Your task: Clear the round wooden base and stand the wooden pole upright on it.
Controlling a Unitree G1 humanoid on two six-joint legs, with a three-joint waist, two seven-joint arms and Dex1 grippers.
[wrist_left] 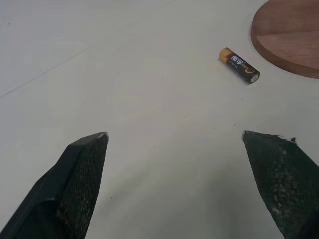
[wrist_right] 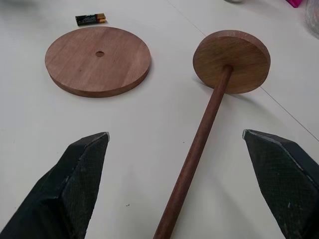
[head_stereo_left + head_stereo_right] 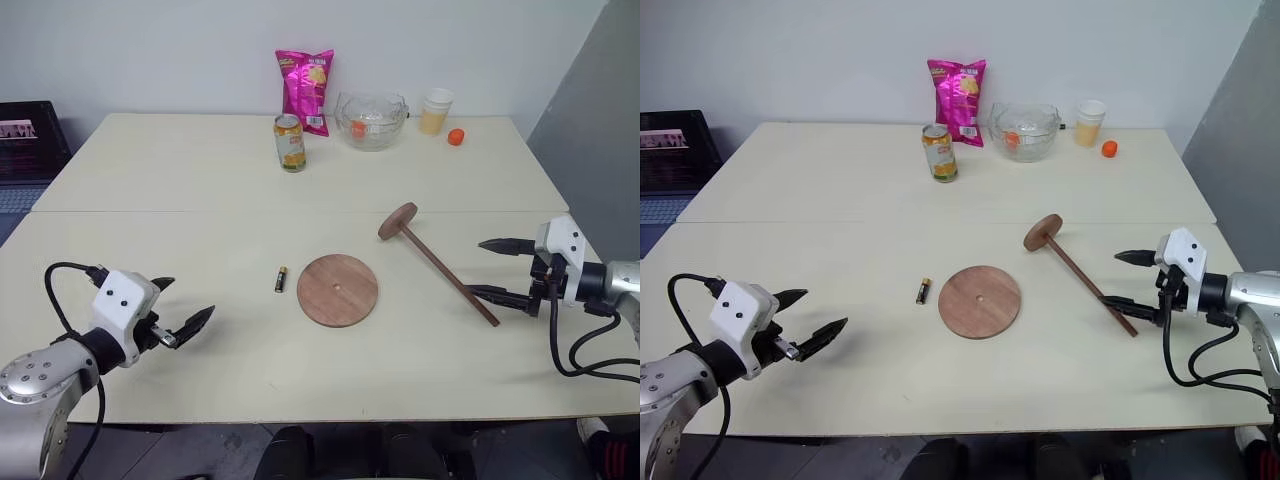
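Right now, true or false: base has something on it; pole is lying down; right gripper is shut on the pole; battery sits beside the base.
1. The base has something on it: false, its top is bare.
2. The pole is lying on the table: true.
3. The right gripper is shut on the pole: false, it is open, holding nothing.
4. The battery sits beside the base: true, apart from it.

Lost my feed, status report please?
Left gripper and right gripper open, empty. Dark wooden pole lying beside bare round wooden base. Small black battery near base, not on it.
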